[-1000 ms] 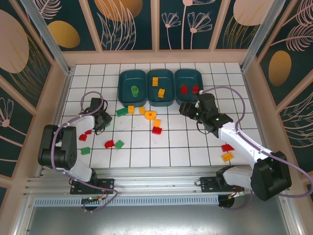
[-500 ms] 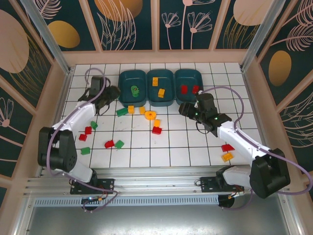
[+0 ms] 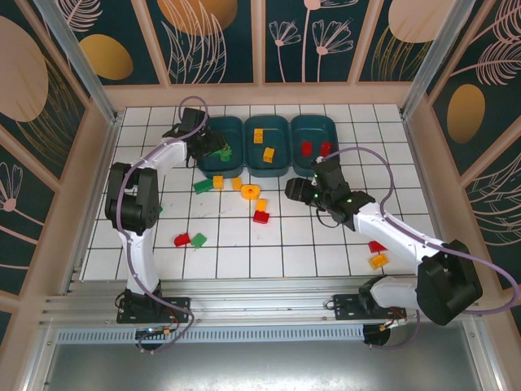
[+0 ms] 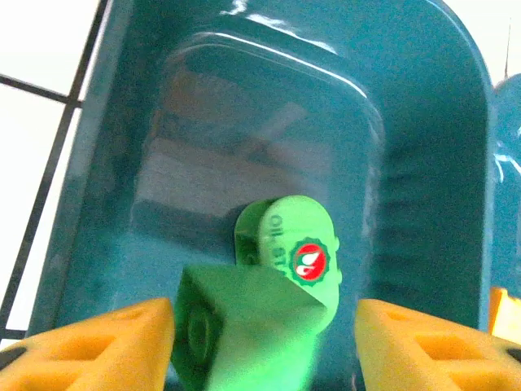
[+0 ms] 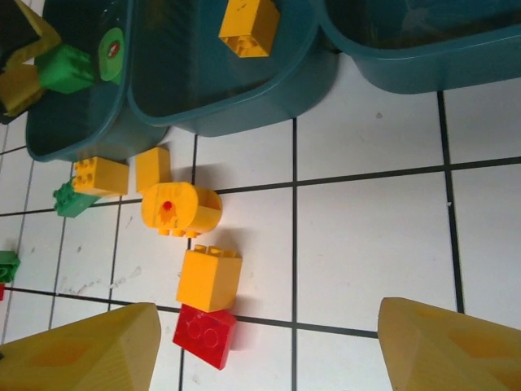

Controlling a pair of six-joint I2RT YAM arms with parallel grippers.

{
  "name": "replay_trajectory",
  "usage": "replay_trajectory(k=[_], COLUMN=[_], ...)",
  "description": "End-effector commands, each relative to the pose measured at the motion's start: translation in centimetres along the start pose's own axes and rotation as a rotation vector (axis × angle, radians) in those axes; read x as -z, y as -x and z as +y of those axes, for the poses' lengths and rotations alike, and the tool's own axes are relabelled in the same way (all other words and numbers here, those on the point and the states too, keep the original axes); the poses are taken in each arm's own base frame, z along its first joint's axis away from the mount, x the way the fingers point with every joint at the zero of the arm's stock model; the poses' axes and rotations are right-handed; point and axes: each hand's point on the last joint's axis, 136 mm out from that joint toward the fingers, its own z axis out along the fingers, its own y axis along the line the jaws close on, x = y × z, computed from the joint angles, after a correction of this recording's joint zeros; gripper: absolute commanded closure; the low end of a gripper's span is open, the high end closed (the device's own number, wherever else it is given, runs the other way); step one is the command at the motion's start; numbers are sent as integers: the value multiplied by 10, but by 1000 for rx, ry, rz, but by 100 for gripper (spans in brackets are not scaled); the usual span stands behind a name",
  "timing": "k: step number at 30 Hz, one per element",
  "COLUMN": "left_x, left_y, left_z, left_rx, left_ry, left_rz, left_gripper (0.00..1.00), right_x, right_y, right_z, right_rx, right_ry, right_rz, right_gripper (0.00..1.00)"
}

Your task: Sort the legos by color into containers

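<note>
While above the left bin [image 4: 423, 163], left end effector [image 4: 260, 342] releasing green brick [image 4: 244, 326]; right end effector [image 5: 269, 346] open.

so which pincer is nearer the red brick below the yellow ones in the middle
Right. The right pincer hovers just right of the red brick; the left pincer is over the left bin, releasing a green brick.

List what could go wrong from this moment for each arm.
The left gripper is releasing a green brick from its fingers over the left bin, near the side rim; released off-centre, it could bounce out.

The right gripper is open above tightly clustered pieces: a yellow brick touches a red brick, so closing might catch both or push one away.
</note>
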Motion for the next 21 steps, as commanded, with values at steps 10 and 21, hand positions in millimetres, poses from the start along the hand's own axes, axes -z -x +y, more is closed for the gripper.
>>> replay_trajectory(k=[10,21], left_x=[148,172], left_y=[-4,-112], left_z=[-103,-23], left_rx=[-36,90], left_ry=[-546,-550], left_rz=[-130,-116], left_gripper=[17,4], right_x=[50,101], right_y=[14,4], right_z=[-112,-255], right_rx=[-217,-696], right_ry=[-481,-593], right_rz=[-130,-95], right_gripper=[15,13])
